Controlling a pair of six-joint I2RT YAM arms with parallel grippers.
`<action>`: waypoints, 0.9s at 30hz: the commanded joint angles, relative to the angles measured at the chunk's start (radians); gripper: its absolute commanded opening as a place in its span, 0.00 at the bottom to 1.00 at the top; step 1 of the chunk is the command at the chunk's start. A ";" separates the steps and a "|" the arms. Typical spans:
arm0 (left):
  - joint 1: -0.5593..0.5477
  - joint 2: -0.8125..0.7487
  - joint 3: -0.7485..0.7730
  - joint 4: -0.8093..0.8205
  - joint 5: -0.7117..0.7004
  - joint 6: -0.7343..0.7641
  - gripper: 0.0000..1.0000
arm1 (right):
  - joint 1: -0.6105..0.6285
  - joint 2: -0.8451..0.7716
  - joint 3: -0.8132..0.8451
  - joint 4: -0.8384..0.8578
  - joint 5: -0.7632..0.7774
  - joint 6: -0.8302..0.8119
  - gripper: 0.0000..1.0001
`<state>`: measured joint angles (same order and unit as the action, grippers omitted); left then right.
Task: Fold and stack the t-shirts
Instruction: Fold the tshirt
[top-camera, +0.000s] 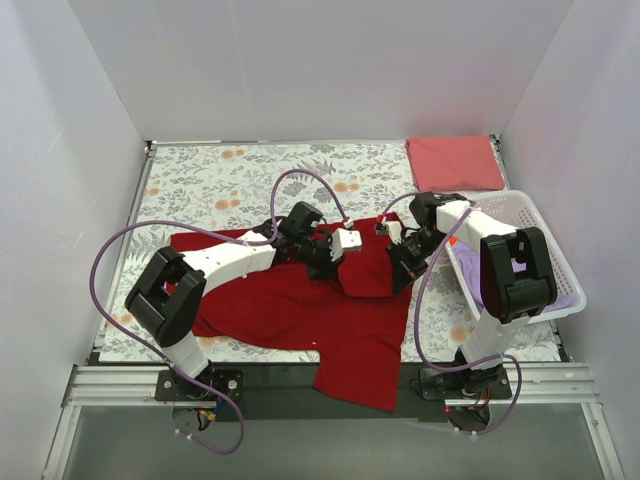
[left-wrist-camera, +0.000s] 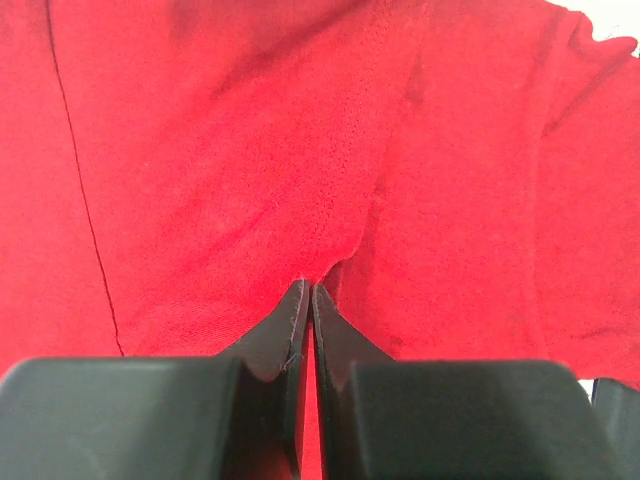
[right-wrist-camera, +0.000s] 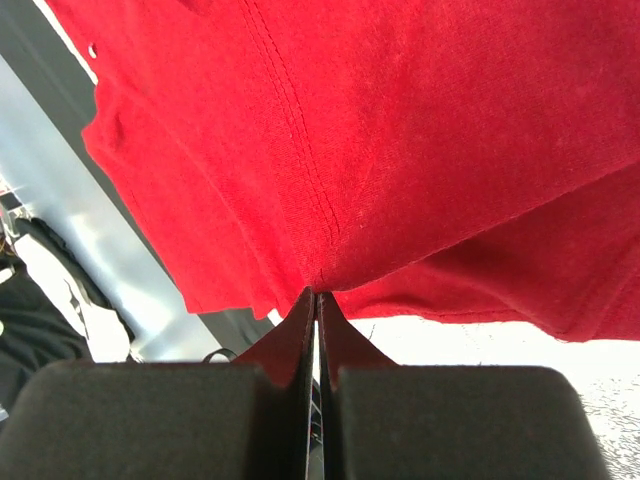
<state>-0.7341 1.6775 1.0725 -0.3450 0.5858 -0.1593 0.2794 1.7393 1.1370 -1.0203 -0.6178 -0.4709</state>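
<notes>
A deep crimson t-shirt (top-camera: 300, 310) lies spread over the middle of the floral cloth, its lower part hanging over the near edge. My left gripper (top-camera: 322, 262) is shut on a pinch of this shirt (left-wrist-camera: 330, 150) near its upper middle. My right gripper (top-camera: 400, 268) is shut on the shirt's edge (right-wrist-camera: 400, 130) at the right and holds it raised off the table. A folded pinkish-red t-shirt (top-camera: 453, 162) lies at the far right corner. A lavender t-shirt (top-camera: 470, 275) lies in the white basket (top-camera: 545, 235).
The grey-and-orange floral cloth (top-camera: 230, 185) covers the table. The white lattice basket stands at the right beside my right arm. White walls enclose the table on three sides. The metal rail (top-camera: 100, 385) runs along the near edge.
</notes>
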 joint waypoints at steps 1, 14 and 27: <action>0.006 -0.052 -0.006 -0.011 0.039 0.014 0.00 | 0.001 -0.040 -0.016 -0.032 -0.019 -0.021 0.01; 0.080 -0.100 -0.023 -0.083 0.124 -0.039 0.26 | 0.055 -0.015 0.042 -0.050 -0.028 -0.046 0.41; 0.873 -0.082 0.079 -0.290 0.131 -0.278 0.36 | -0.002 0.282 0.629 0.089 0.222 0.107 0.29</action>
<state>0.0334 1.5654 1.1084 -0.5182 0.7578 -0.3832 0.2699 1.9293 1.6978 -0.9886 -0.4931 -0.4358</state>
